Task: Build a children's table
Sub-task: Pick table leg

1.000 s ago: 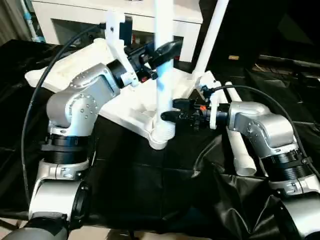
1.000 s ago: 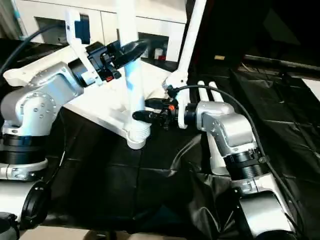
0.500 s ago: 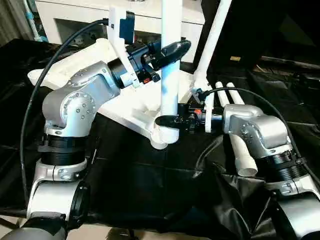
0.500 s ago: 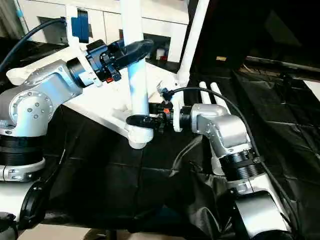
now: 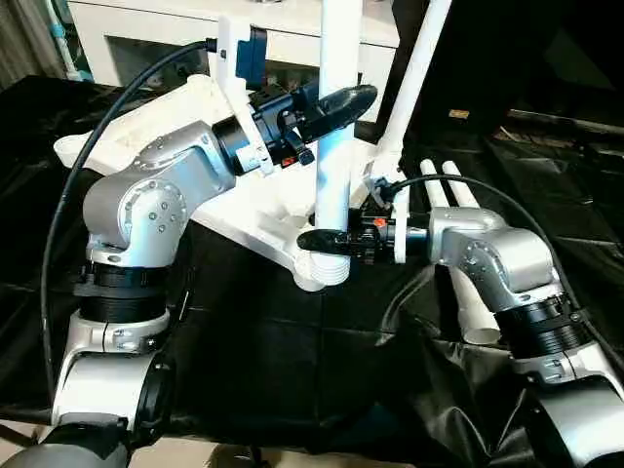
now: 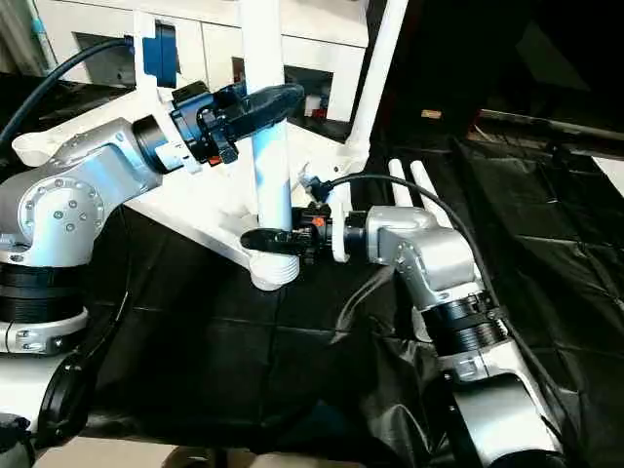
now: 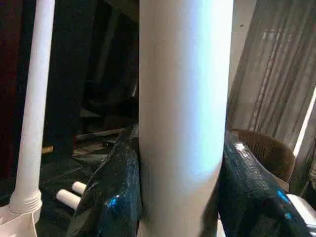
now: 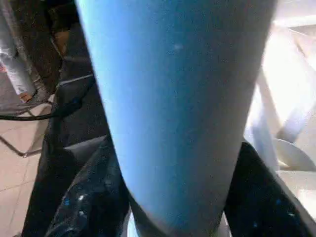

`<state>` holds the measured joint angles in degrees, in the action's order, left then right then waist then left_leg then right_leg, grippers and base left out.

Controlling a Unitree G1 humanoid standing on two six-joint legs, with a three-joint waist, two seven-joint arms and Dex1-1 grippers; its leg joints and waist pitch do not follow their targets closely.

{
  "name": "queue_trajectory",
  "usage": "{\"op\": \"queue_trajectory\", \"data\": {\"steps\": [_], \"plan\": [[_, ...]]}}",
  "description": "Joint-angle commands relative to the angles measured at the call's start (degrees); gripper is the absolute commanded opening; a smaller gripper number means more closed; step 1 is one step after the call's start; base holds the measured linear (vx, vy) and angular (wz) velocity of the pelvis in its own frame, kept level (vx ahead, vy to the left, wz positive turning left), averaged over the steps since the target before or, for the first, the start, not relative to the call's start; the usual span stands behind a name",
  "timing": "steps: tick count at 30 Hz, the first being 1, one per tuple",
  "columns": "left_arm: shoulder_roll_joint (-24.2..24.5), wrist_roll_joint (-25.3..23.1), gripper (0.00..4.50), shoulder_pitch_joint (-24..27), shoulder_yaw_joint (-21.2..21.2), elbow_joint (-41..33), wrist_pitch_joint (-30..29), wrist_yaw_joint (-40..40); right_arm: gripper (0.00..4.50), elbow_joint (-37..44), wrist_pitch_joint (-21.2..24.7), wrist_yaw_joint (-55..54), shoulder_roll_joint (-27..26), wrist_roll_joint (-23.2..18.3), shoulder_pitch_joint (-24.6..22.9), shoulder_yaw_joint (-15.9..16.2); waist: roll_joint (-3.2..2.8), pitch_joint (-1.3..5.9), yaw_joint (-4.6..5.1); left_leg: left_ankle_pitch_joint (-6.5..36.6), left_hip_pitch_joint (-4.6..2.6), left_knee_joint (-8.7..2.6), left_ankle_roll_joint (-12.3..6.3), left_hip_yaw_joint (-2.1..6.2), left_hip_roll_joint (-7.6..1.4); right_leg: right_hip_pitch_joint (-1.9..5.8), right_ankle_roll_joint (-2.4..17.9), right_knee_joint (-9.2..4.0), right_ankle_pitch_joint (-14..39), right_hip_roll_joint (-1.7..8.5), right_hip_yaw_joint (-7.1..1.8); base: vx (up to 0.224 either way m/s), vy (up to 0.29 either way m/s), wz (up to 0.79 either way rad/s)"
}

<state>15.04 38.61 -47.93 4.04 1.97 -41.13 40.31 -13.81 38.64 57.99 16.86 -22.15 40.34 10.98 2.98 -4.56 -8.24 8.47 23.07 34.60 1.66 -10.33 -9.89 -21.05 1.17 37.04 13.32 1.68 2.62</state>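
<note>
White table parts on black cloth, silver arms with black hands

You see an all-white tabletop (image 5: 234, 200) with an upright white leg (image 5: 334, 146) that takes a pale blue sheen on its shaded side; a second standing leg (image 5: 414, 78) and two spare legs (image 5: 458, 253) lying down are white too. Your surface (image 5: 292, 370) is draped in glossy black cloth. Your forearms are silver with black joint rings, and both the left hand (image 5: 336, 100) and right hand (image 5: 327, 240) have shiny black fingers (image 7: 116, 192) with small orange-red marks at the wrists. A blue block (image 5: 257, 47) sits on the left wrist's white bracket. The cabinet (image 5: 195, 29) behind is white.
</note>
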Motion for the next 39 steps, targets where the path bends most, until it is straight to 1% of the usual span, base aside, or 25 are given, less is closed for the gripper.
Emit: {"op": "queue_trajectory", "data": {"steps": [1,10,11,12,13,17,19,21,22,23,24,25,27,28,29,30,31,32,33,34,35,36,37,38,39], "plan": [[-0.53,1.16,1.72,-0.79,-0.11,-1.59,-0.38,-0.02,2.01,-0.94,0.29,-0.31,0.41,-0.07,-0.51,-0.58,-0.17,4.8,0.09,8.0,-2.19,-3.7,2.37,1.53,-3.88,1.78,9.89,-4.25,3.85,7.01,-3.0,0.0,0.0,0.0],[-0.5,-0.18,1.72,-0.34,0.25,-1.77,0.55,-1.54,1.94,-1.19,0.27,-0.43,0.21,0.03,-0.73,-0.63,-0.21,4.79,0.11,8.05,-2.16,-3.75,2.44,1.53,-3.89,1.78,9.72,-4.24,3.9,7.05,-3.0,0.0,0.0,0.0],[-0.84,0.49,2.07,-0.46,0.78,-1.38,-0.07,-1.9,1.94,-1.18,0.27,-0.47,0.22,0.04,-0.75,-0.66,-0.17,4.76,0.12,8.15,-2.18,-3.74,2.47,1.54,-3.89,1.74,9.66,-4.25,4.03,7.01,-3.01,0.0,0.0,0.0],[-1.08,1.0,2.07,-0.53,1.19,-1.1,-0.54,-2.17,1.94,-1.16,0.27,-0.5,0.23,0.04,-0.78,-0.69,-0.15,4.77,0.12,8.18,-2.15,-3.69,2.47,1.49,-3.86,1.8,9.67,-4.3,4.2,7.08,-3.02,0.0,0.0,0.0],[-1.63,1.98,2.42,-0.12,2.56,-0.92,-0.57,-2.89,1.93,-0.87,-0.03,-1.09,0.19,0.01,-1.09,-1.18,-0.23,4.79,0.13,8.02,-2.14,-3.67,2.47,1.51,-3.86,1.79,9.75,-4.29,4.04,7.06,-3.01,0.0,0.0,0.0],[-3.18,0.91,2.61,0.28,4.13,-0.04,3.94,-4.37,1.92,-0.7,-0.38,-2.55,-0.5,-0.61,-1.47,-2.77,-0.15,4.86,0.08,7.42,-2.07,-3.64,2.17,1.53,-3.88,1.89,10.04,-4.29,2.59,7.07,-3.02,0.0,0.0,0.0],[-6.87,4.54,2.72,-0.19,9.31,2.18,8.54,-6.21,1.89,-0.93,-1.74,-6.02,-2.4,-1.92,-1.69,-6.32,-0.04,4.8,0.1,7.59,-1.95,-3.52,2.12,1.38,-3.72,1.94,10.49,-4.49,2.75,7.28,-3.07,0.0,0.0,0.0],[-8.98,8.01,2.72,-0.55,12.85,3.55,10.22,-7.08,1.89,-1.2,-2.43,-8.52,-3.73,-2.87,-1.71,-8.76,0.06,4.93,0.1,8.08,-2.0,-3.49,2.3,1.46,-3.75,2.01,11.27,-4.45,3.15,7.33,-2.95,0.0,0.0,0.0],[-10.24,12.83,2.72,-0.97,16.64,5.08,10.52,-6.84,1.89,-1.5,-3.26,-11.25,-5.06,-3.83,-1.66,-11.28,-0.32,4.93,0.2,8.22,-2.13,-3.48,2.4,1.35,-3.7,1.74,11.48,-4.39,2.87,7.2,-3.0,0.0,0.0,0.0],[-10.36,13.71,2.72,-1.05,17.28,5.37,10.49,-6.65,1.89,-1.56,-3.45,-11.7,-5.28,-3.98,-1.65,-11.7,-0.39,5.01,0.14,8.38,-2.18,-3.44,2.54,1.41,-3.69,1.73,11.74,-4.28,2.74,7.17,-2.95,0.0,0.0,0.0],[-9.62,15.3,2.72,-1.37,19.07,7.15,9.87,-4.41,1.89,-1.87,-4.94,-14.68,-6.11,-3.9,-1.71,-13.52,-0.52,5.0,0.27,8.58,-2.2,-3.53,2.63,1.46,-3.73,1.74,11.53,-4.24,2.56,6.98,-2.91,0.0,0.0,0.0],[-7.84,13.13,2.72,-1.16,17.91,8.5,10.25,-1.59,1.89,-2.22,-6.43,-16.19,-6.17,-3.22,-1.78,-14.13,-0.73,4.99,0.36,8.73,-2.36,-3.67,2.98,1.47,-3.68,1.53,10.93,-4.26,3.14,6.88,-2.9,0.0,0.0,0.0],[-3.6,6.9,2.72,-0.33,13.39,11.11,11.18,3.75,1.89,-3.2,-9.32,-19.32,-5.86,-1.24,-1.89,-14.82,-0.75,4.95,0.5,8.63,-2.46,-3.83,2.85,1.48,-3.58,1.41,9.34,-4.63,4.19,6.73,-3.01,0.0,0.0,0.0],[-1.15,2.59,2.72,0.38,9.64,12.02,12.52,6.32,1.89,-3.53,-10.45,-20.44,-5.38,0.11,-2.03,-14.55,-1.09,4.96,0.57,8.79,-2.77,-4.08,3.81,1.55,-3.75,1.3,7.68,-4.44,4.8,6.63,-3.03,0.0,0.0,0.0],[3.48,-5.02,2.72,1.4,2.0,14.16,15.66,10.82,1.89,-3.24,-11.93,-20.85,-3.94,2.58,-2.77,-13.16,-1.41,4.93,0.61,9.1,-2.8,-4.2,4.2,1.66,-3.85,1.24,7.38,-4.38,4.75,6.63,-3.03,0.0,0.0,0.0],[3.88,-5.73,2.72,1.49,1.31,14.37,15.99,11.23,1.88,-3.2,-12.05,-20.87,-3.81,2.81,-2.85,-13.03,-1.22,4.87,0.59,9.57,-2.83,-4.32,4.26,1.59,-3.86,1.19,5.55,-4.56,5.54,6.47,-3.21,0.0,0.0,0.0],[9.93,-16.46,2.72,2.4,-8.89,18.48,22.07,17.56,1.88,-2.17,-12.75,-20.81,-2.16,5.13,-4.13,-11.9,-1.72,4.94,0.45,9.6,-3.03,-4.36,4.71,1.73,-3.93,1.12,5.48,-4.46,5.19,6.73,-3.2,0.0,0.0,0.0],[11.83,-19.93,2.72,2.48,-12.05,20.24,24.56,19.62,1.88,-1.64,-12.44,-20.62,-1.77,5.37,-4.61,-11.88,-1.42,4.8,0.48,10.76,-3.09,-4.59,4.77,1.7,-3.98,1.04,3.91,-4.74,6.47,6.6,-3.41,0.0,0.0,0.0],[13.98,-24.3,2.72,2.03,-15.86,23.41,28.17,21.96,1.88,-0.91,-12.99,-20.49,-1.32,5.59,-5.38,-12.17,-1.54,4.71,0.45,11.43,-3.0,-4.71,5.12,1.74,-3.85,1.06,3.44,-5.07,7.35,6.73,-3.49,0.0,0.0,0.0],[15.44,-27.59,2.72,1.46,-18.58,26.1,31.17,23.47,1.88,-0.31,-12.94,-20.36,-0.91,5.66,-5.96,-12.4,-1.51,4.97,0.7,10.94,-2.78,-4.73,5.65,1.83,-3.85,1.47,4.19,-4.72,5.52,6.95,-3.43,0.0,0.0,0.0],[16.25,-30.03,2.72,0.78,-20.41,28.48,33.4,24.03,1.88,0.15,-12.98,-20.24,-0.59,5.69,-6.4,-12.61,-1.64,5.16,0.73,10.68,-2.85,-4.67,6.03,1.81,-3.98,1.51,4.78,-4.3,4.0,6.98,-3.3,0.0,0.0,0.0],[16.7,-32.66,2.72,-0.38,-22.25,31.94,36.41,24.47,1.88,0.68,-12.81,-20.46,-0.4,5.43,-6.9,-13.14,-1.9,5.25,0.83,10.23,-2.78,-4.54,6.01,1.78,-3.96,1.51,6.26,-3.99,1.18,7.01,-3.19,0.0,0.0,0.0],[16.77,-35.63,2.72,-1.79,-24.37,35.59,39.54,24.37,1.88,1.02,-12.6,-20.58,-0.17,5.1,-7.29,-13.58,-1.68,5.36,0.93,9.97,-2.71,-4.37,5.63,1.7,-3.91,1.65,7.66,-3.78,-1.03,7.04,-3.14,0.0,0.0,0.0],[16.77,-35.63,2.72,-1.79,-24.37,35.59,39.54,24.37,1.88,1.02,-12.6,-20.58,-0.17,5.1,-7.29,-13.58,-1.5,5.31,0.89,9.65,-2.66,-4.32,5.08,1.62,-3.71,1.67,7.98,-4.01,-1.53,6.88,-3.15,0.0,0.0,0.0],[16.75,-37.73,2.72,-2.78,-25.6,38.18,41.74,24.58,1.88,1.15,-12.77,-20.88,-0.04,4.83,-7.54,-13.74,-2.13,5.38,0.85,9.23,-2.57,-4.14,4.7,1.69,-3.75,1.73,9.16,-3.68,-3.05,7.15,-3.15,0.0,0.0,0.0]]}}
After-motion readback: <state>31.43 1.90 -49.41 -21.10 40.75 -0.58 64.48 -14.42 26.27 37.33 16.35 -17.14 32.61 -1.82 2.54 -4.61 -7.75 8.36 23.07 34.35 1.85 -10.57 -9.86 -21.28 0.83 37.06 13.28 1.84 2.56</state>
